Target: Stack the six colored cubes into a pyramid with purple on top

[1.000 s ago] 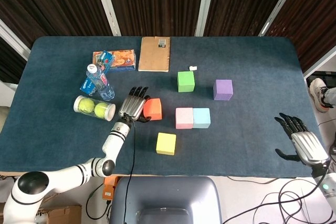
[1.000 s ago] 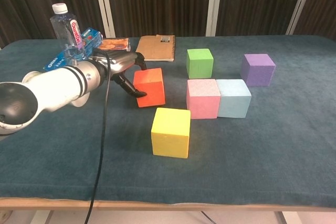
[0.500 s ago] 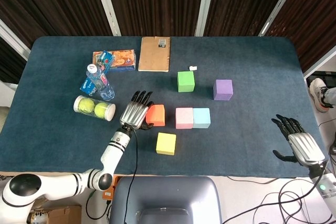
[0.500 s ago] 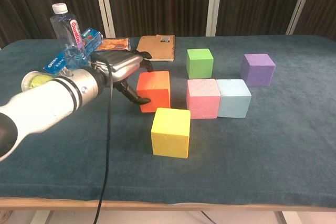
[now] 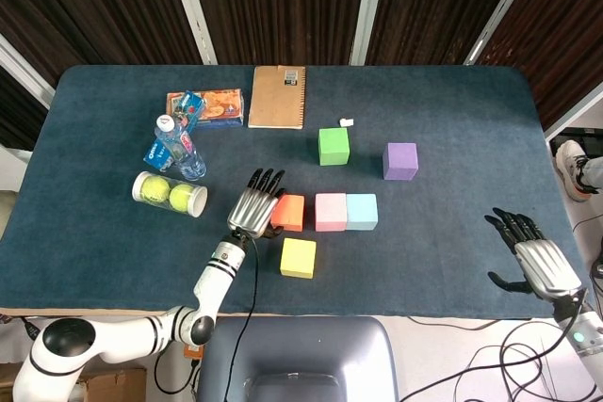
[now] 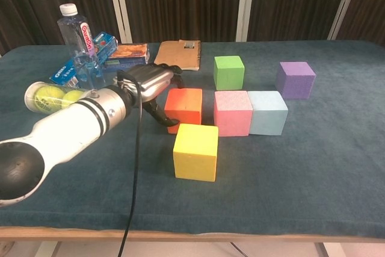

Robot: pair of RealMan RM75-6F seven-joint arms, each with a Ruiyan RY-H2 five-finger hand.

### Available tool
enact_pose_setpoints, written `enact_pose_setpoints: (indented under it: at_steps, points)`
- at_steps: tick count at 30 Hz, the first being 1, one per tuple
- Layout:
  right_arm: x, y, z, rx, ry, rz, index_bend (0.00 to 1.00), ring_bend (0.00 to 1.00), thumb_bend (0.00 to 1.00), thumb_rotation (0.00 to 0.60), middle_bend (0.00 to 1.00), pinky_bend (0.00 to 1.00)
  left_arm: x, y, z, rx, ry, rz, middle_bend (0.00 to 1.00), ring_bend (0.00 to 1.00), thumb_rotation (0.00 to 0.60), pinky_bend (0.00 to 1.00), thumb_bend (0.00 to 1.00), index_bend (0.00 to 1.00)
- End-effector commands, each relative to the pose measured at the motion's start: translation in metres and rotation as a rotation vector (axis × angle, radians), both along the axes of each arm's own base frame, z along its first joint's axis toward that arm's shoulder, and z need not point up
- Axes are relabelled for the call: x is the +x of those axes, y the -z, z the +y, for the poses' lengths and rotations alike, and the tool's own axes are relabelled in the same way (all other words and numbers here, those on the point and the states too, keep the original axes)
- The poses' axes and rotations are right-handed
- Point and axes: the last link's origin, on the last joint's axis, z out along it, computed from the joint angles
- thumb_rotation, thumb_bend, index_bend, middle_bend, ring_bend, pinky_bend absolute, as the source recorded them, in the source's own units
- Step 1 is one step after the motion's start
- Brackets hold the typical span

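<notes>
Left hand (image 5: 254, 211), fingers splayed, presses the orange cube (image 5: 289, 212) sideways without gripping — mid-frame, a push could overshoot and knock the pink cube (image 5: 331, 211).

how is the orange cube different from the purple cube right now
The orange cube has the left hand against its left side; the purple cube stands alone, untouched. The orange cube sits close beside the pink cube, in line with the pink and blue cubes; the purple cube lies farther back and to the right. Both rest flat on the table and look alike in size.
</notes>
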Motion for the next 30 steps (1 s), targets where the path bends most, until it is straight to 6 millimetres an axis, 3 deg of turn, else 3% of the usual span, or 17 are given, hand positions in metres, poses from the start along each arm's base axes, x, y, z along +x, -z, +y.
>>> enact_pose_setpoints:
  at_steps: [1,30]
  points:
    - [0.000,-0.001,0.000,-0.002,0.000,-0.002,0.00,0.00,0.19,0.600,0.00,0.00,0.003,-0.002,0.004,-0.009,-0.040,-0.038,0.05,0.00,0.452,0.09,0.36,0.47]
    - [-0.001,-0.006,0.000,0.000,0.006,-0.016,0.00,0.00,0.19,0.600,0.00,0.00,0.015,0.015,0.004,-0.041,-0.046,-0.014,0.05,0.00,0.424,0.09,0.36,0.47]
